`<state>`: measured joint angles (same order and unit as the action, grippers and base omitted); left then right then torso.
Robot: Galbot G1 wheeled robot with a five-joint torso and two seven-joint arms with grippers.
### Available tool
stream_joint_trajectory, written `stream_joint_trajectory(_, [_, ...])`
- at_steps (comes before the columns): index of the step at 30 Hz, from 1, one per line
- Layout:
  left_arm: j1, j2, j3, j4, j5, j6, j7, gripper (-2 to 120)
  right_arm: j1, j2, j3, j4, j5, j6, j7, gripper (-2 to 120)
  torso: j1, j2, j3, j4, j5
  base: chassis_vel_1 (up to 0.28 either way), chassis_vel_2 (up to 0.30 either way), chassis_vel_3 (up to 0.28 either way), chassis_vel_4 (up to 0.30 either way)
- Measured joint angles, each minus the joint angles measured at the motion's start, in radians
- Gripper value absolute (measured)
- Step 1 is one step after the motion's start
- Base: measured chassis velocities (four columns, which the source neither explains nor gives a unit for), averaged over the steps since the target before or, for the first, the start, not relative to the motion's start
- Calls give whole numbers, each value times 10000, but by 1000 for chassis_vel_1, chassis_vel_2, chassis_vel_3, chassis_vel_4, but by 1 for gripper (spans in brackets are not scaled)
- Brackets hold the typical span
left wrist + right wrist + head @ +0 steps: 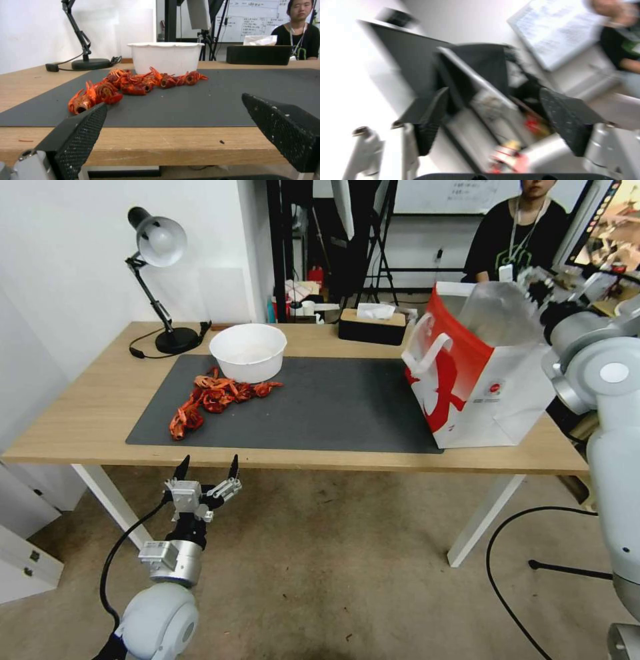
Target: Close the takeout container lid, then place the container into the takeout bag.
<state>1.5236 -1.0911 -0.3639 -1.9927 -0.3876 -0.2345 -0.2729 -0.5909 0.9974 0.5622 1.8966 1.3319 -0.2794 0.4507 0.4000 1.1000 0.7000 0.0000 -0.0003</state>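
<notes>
In front of the table's (pixel 87 427) front edge, your left gripper (pixel 207 468) idles with jaws wide, empty; your right gripper (pixel 493 117), raised past the far right corner, spreads empty too; the takeout bag (pixel 480 380) stands there open, presumably ready for loading.

A lab or office: beyond the left gripper (pixel 207 468) stand a desk (pixel 80 420), lamp (pixel 157 243), tripods (pixel 380 240), whiteboard (pixel 253 20) and monitor (pixel 610 227).

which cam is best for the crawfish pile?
Left wrist view: the crawfish sit close and sharp on the dark mat, before the white bowl. Head view shows them smaller from above. Right wrist view is blurred.
</notes>
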Motion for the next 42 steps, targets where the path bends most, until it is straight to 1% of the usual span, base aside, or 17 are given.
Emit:
stream_joint_trajectory(1, [0,0,0,0,0,0,0,100,0,0,0,0,0,0,0,74,0,0,0,0,0,0,0,0,0])
stream_joint_trajectory(3, [12,-4,-5,-6,-2,0,-1,100,-331,-96,-93,543,116,599,-1457,84,0,0,0,1,0,0,0,0,0])
stream_joint_trajectory(4, [12,-4,-5,-6,-2,0,-1,100,-331,-96,-93,543,116,599,-1457,84,0,0,0,1,0,0,0,0,0])
stream_joint_trajectory(7, [62,-19,-33,-11,-2,-2,-4,100,-1406,-393,-406,1304,-441,905,-3416,98,-1,0,-1,0,1,0,0,0,0])
stream_joint_trajectory(8, [62,-19,-33,-11,-2,-2,-4,100,-1406,-393,-406,1304,-441,905,-3416,98,-1,0,-1,0,1,0,0,0,0])
stream_joint_trajectory(11, [61,-49,-37,-13,-2,-5,-9,100,-2474,-497,-689,1602,-1871,1120,-4440,100,0,0,0,0,5,0,0,0,0])
stream_joint_trajectory(13, [60,-62,-38,-13,-1,-4,-10,100,-2725,-510,-751,1681,-2220,1177,-4583,100,0,0,0,0,5,0,0,0,0])
stream_joint_trajectory(15, [64,-91,-33,-14,4,-4,-10,100,-3514,-537,-891,1974,-3354,1275,-4863,100,-1,0,-1,1,4,0,0,0,0])
stream_joint_trajectory(17, [66,-98,-30,-14,6,-4,-10,100,-3740,-562,-928,2070,-3696,1302,-4904,100,0,0,-1,0,4,0,0,0,0])
stream_joint_trajectory(19, [65,-119,-19,-14,12,-4,-11,100,-4641,-693,-1080,2461,-5066,1437,-4900,100,-1,0,-1,-2,3,0,0,0,0])
stream_joint_trajectory(20, [65,-119,-19,-14,12,-4,-11,100,-4641,-693,-1080,2461,-5066,1437,-4900,100,-1,0,-1,-2,3,0,0,0,0])
stream_joint_trajectory(22, [52,-135,-12,-13,13,-4,-12,100,-5224,-692,-1164,2604,-6038,1645,-4804,100,-1,1,-2,-2,1,0,0,0,0])
stream_joint_trajectory(24, [23,-156,6,1,20,-5,-11,100,-5786,-551,-1309,2713,-6981,1806,-4426,100,-1,0,-1,0,3,0,0,0,0])
stream_joint_trajectory(28, [-4,-189,26,14,29,-5,-11,100,-6439,-326,-1540,2798,-7886,2025,-3878,100,-1,1,-1,2,1,0,0,0,0])
stream_joint_trajectory(30, [-6,-196,30,20,32,-5,-12,100,-7104,-144,-1784,2697,-8701,2448,-3431,100,-2,1,-1,0,2,0,0,0,0])
stream_joint_trajectory(37, [46,-205,-5,35,31,-3,-19,100,-8416,402,-2285,2595,-9923,3210,-2284,100,-1,1,0,2,0,0,0,0,0])
stream_joint_trajectory(42, [50,-200,-23,36,12,-2,-24,100,-8903,714,-2420,2469,-10617,3614,-1894,100,-1,1,-1,1,1,0,0,0,0])
